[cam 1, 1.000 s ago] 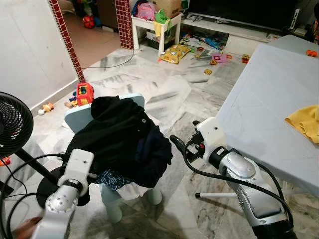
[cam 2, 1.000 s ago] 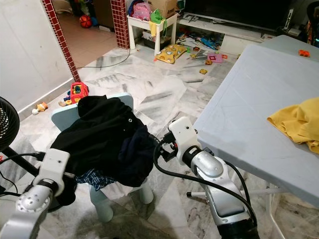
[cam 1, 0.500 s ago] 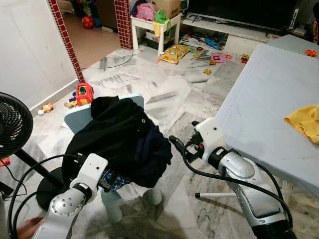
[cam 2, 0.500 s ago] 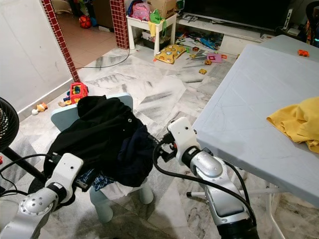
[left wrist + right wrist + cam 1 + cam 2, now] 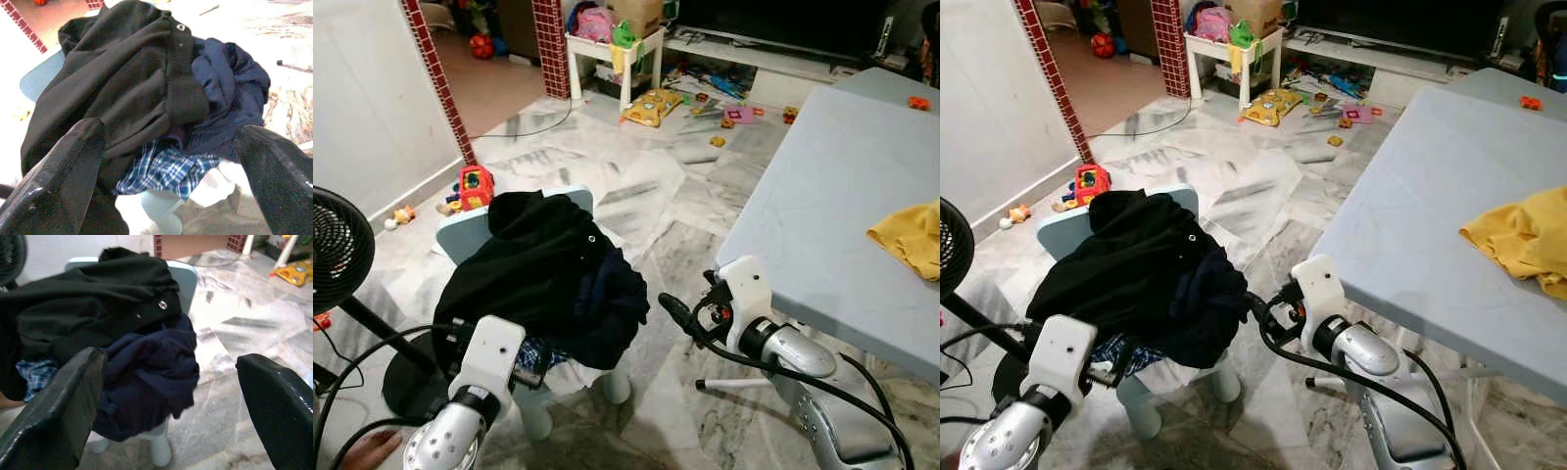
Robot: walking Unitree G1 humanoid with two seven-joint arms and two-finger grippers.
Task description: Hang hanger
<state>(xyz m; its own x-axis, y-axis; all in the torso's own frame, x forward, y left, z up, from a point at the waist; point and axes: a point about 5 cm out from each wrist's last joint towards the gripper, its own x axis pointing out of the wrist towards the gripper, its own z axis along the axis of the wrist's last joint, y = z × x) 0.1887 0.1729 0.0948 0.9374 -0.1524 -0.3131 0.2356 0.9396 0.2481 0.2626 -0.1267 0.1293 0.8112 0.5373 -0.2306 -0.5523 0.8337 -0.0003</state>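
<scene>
Matt black cloth (image 5: 533,264) lies heaped with a softer navy knit (image 5: 612,299) and a checked woven shirt (image 5: 164,169) on a smooth pale-blue plastic chair (image 5: 460,230), just ahead of both tools. Their fingers (image 5: 54,401) are glossy black plastic. The floor (image 5: 636,186) is polished veined marble. The table (image 5: 822,206) looks smooth, matt grey.

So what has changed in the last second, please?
The left gripper has moved up and to the right, fingers open. The right gripper has drawn back a little toward the table and now sits lower, also open. Neither holds anything. The clothes, chair, fan and yellow cloth lie as before.
</scene>
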